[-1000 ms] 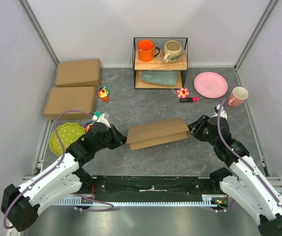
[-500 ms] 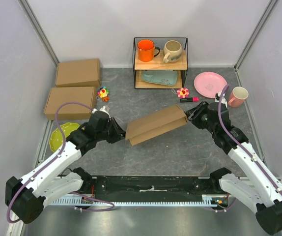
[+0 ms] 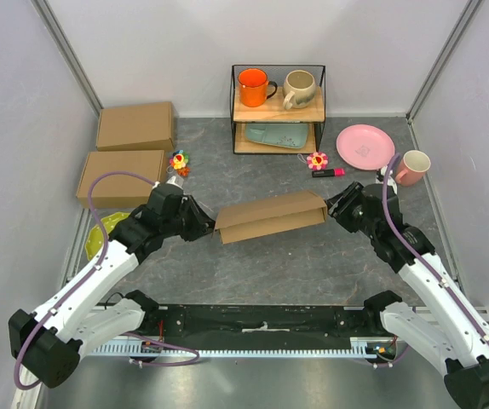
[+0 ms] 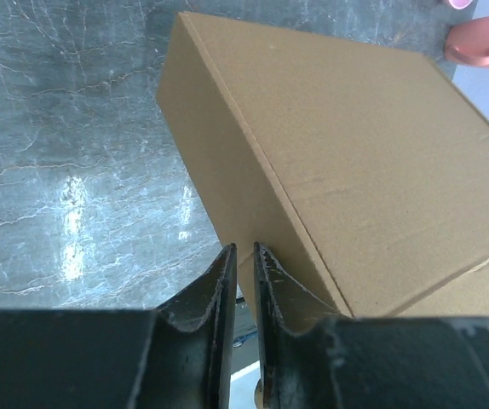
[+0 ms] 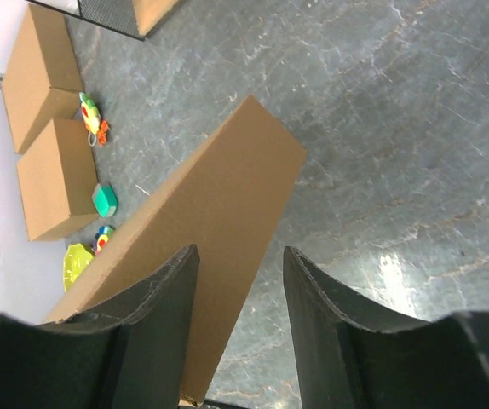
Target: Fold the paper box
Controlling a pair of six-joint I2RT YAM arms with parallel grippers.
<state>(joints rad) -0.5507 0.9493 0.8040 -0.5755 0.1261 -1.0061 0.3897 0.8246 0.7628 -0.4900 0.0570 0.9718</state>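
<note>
I count three cardboard boxes: the paper box (image 3: pixel 270 218) mid-desk, a far box (image 3: pixel 135 126) and a near box (image 3: pixel 122 176) by the far-left corner. Three mugs: orange mug (image 3: pixel 253 87), beige mug (image 3: pixel 299 88), pink mug (image 3: pixel 415 167). Two flower toys, left flower (image 3: pixel 179 161) and right flower (image 3: pixel 317 160).

The top camera looks down from above and behind the arm bases onto the whole grey marbled desk (image 3: pixel 313 264), its far wall uppermost; the left wrist camera sits close over the left pincer (image 4: pixel 244 273), facing right towards a pink ceramic mug (image 4: pixel 483 43); the right wrist camera, close behind the right pincer (image 5: pixel 240 256), faces left; all three share the plain brown cardboard paper box (image 3: pixel 270 217).
</note>
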